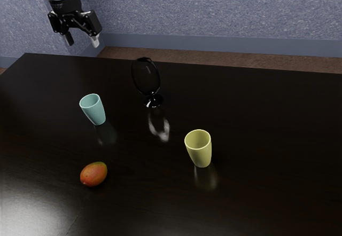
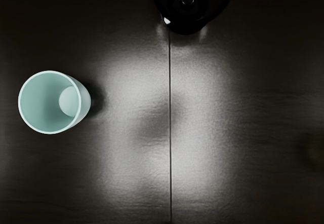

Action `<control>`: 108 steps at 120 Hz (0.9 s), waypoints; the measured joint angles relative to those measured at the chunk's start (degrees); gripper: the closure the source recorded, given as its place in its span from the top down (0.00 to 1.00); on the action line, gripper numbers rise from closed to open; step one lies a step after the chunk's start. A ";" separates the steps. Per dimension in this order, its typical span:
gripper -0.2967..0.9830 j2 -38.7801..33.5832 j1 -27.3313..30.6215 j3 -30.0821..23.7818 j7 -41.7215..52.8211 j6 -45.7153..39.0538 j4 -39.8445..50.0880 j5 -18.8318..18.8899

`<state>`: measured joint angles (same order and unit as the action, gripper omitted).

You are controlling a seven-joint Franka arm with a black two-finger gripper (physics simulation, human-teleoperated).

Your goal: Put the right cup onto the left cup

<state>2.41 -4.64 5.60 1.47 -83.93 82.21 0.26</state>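
The black gripper (image 1: 82,41) is up in the air at the exterior view's far left, and its two fingers are spread wide apart. The yellow cup (image 1: 202,155) stands upright on the dark table (image 1: 278,118), near and to the exterior view's right. The light blue-green cup (image 1: 94,110) stands upright too, farther back and to the left, well apart from the yellow one. The dark, shiny wine glass (image 1: 146,77) stands at the far side, between the cups from left to right. The red and orange mango (image 1: 94,174) lies near, on the left.
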 joint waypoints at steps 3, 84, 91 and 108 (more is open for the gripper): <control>0.77 -0.02 -0.01 0.01 -0.09 -0.01 0.00 0.03; 0.77 4.68 0.30 -12.60 -2.12 -4.57 2.50 0.09; 0.77 5.38 0.54 -14.05 -2.33 -5.77 3.49 0.14; 0.77 6.88 0.25 -15.95 -2.80 -8.42 5.45 -0.10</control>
<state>9.28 -4.39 -10.34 -1.33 -92.36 87.66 0.17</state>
